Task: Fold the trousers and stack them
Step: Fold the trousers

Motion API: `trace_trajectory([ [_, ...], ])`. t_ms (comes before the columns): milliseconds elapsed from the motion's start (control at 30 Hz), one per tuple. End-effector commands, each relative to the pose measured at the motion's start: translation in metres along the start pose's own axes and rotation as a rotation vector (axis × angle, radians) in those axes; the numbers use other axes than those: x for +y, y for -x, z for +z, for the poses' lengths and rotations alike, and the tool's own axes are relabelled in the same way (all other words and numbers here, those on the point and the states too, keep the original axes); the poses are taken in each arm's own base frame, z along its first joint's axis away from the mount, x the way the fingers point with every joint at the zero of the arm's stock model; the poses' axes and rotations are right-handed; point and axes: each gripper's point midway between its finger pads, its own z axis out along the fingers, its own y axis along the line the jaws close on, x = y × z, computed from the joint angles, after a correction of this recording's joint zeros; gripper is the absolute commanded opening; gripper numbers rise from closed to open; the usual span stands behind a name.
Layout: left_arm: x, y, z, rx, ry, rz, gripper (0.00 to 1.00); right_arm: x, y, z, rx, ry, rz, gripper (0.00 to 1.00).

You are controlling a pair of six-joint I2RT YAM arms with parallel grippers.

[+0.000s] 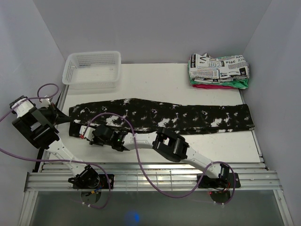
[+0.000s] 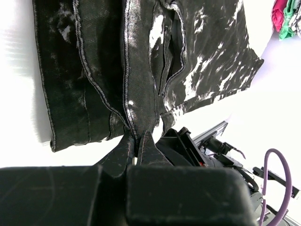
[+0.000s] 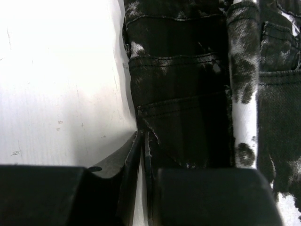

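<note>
The trousers (image 1: 188, 117) are black with white splotches and lie stretched left to right across the white table. My left gripper (image 1: 70, 121) is at their far-left end. In the left wrist view it (image 2: 136, 137) is shut on a stitched seam of the trousers (image 2: 141, 70). My right gripper (image 1: 86, 134) reaches across to the near-left corner of the cloth. In the right wrist view its tips (image 3: 143, 136) pinch the edge of the trousers (image 3: 188, 94), with only a thin slit between the fingers.
A white mesh basket (image 1: 92, 55) stands at the back left. A stack of folded garments (image 1: 218, 70), newspaper print over red and green cloths (image 2: 287, 19), sits at the back right. Purple cables (image 1: 136, 155) loop over the arms by the near metal rail (image 1: 150, 176).
</note>
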Motion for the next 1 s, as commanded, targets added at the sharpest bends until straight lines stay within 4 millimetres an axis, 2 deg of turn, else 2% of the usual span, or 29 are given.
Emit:
trace_trajectory([
  [0,-0.033,0.011,-0.023,-0.072,-0.018,0.061,0.0,-0.012,-0.024,0.006,0.06,-0.052,-0.016,0.14],
  [133,-0.037,-0.003,-0.028,-0.069,0.012,0.097,0.0,-0.019,-0.026,0.006,0.063,-0.074,-0.015,0.14],
  [367,-0.025,-0.04,-0.021,0.0,0.056,0.099,0.0,-0.031,-0.029,0.006,0.067,-0.109,-0.022,0.13],
  [467,-0.018,-0.048,-0.021,0.012,0.068,0.09,0.0,-0.035,-0.032,0.005,0.072,-0.115,-0.02,0.13],
  [667,0.013,-0.034,-0.023,-0.011,0.079,0.014,0.0,-0.036,-0.03,0.004,0.069,-0.114,-0.019,0.12],
  [767,0.032,-0.027,-0.016,-0.022,0.117,0.014,0.0,-0.036,-0.03,0.003,0.071,-0.112,-0.018,0.12],
  [867,0.048,-0.031,-0.004,-0.003,0.129,-0.022,0.0,-0.037,-0.026,0.002,0.066,-0.11,-0.019,0.12],
  [967,0.055,-0.036,0.008,0.001,0.111,-0.051,0.0,-0.034,-0.024,0.003,0.06,-0.104,-0.023,0.12],
])
